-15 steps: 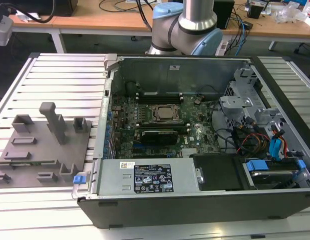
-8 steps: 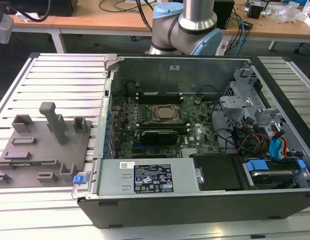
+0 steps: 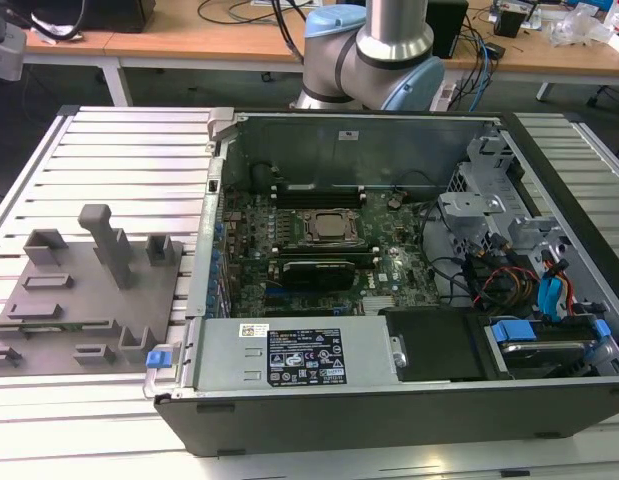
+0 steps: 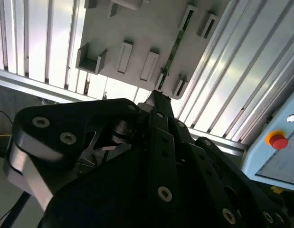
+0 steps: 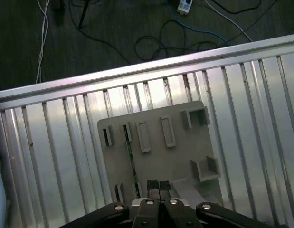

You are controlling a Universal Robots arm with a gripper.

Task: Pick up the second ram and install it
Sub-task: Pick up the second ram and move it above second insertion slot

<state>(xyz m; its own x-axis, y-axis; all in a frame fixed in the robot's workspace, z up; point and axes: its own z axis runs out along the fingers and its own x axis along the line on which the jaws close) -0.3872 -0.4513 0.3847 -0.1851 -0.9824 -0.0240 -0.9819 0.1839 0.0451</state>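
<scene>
Second ram (image 5: 132,164) lies near the closed, empty claw (image 5: 158,183).

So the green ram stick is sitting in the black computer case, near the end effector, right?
No. The second ram stands in the grey holder plate, not in the computer case, near the end effector. Both wrist views show it.
</scene>
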